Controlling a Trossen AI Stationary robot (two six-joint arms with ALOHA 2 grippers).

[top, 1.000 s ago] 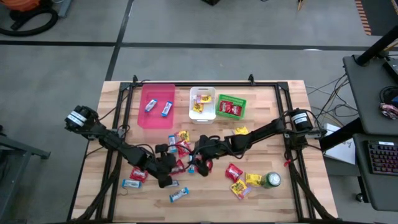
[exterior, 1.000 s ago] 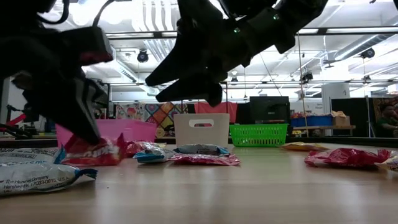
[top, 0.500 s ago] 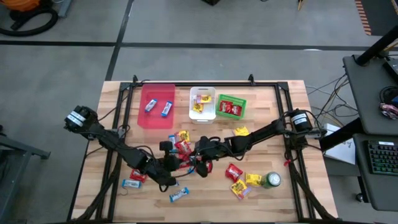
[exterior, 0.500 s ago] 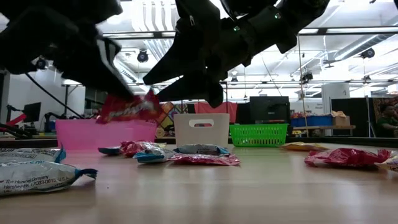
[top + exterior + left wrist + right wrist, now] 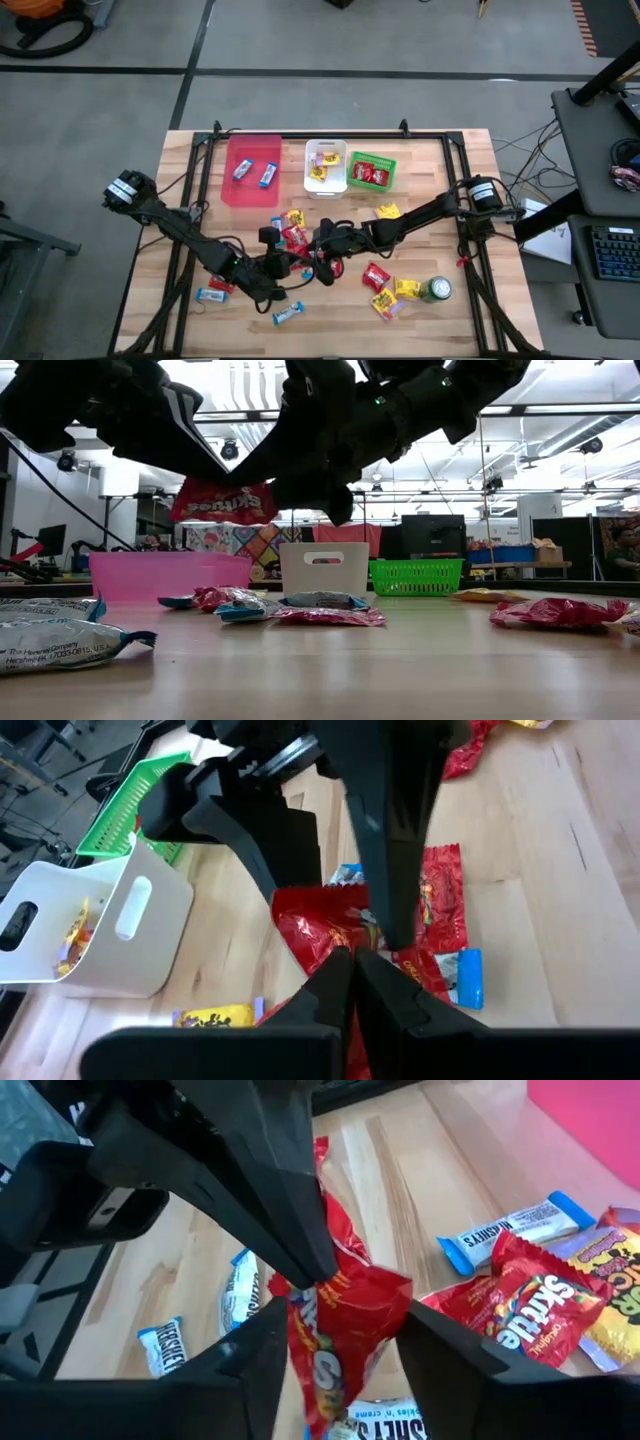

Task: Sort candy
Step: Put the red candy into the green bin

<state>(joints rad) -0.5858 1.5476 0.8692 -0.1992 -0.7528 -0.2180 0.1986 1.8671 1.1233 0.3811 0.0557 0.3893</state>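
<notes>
We hold red packet (image 5: 223, 501) mid-surface, left gripper (image 5: 345, 960) jaws clamped; right gripper (image 5: 340, 1342) jaws apart astride it, likely handover.

Three bins (image 5: 325, 166) stand in a row at the table's (image 5: 470, 210) back edge; candy (image 5: 385, 290) lies scattered before them, a can (image 5: 436, 290) at right.

Red packet (image 5: 222, 501), pink bin (image 5: 251, 169), white bin (image 5: 326, 166), green basket (image 5: 371, 170), green can (image 5: 436, 290).
</notes>
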